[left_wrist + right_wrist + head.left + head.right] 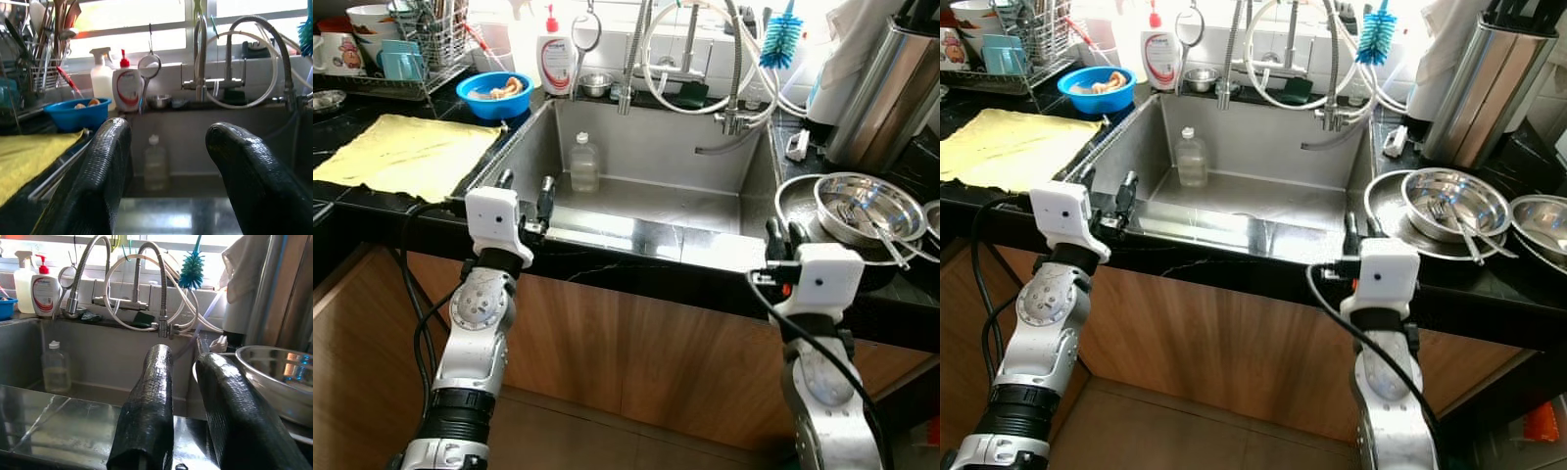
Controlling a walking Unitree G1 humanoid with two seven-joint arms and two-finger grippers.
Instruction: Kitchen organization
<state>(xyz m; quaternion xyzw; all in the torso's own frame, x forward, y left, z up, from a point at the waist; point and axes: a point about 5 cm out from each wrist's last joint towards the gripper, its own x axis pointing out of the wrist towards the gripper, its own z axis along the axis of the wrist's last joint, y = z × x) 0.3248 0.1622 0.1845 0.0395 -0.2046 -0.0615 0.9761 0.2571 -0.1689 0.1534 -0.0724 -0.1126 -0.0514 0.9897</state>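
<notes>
**Robot arms waiting at the kitchen sink**

Both arms are reaching over the front edge of a steel sink [509,162]. The left gripper [526,184] is holding its fingers wide apart near the front left corner; the right gripper [784,235], fingers a little apart, is hovering beside stacked steel bowls [862,208] whose far side is running out of frame. A clear bottle [583,163] is standing inside the sink against the back wall. A yellow cloth [406,149] is lying left, and glare is washing out the window behind the tap [729,69]
</notes>
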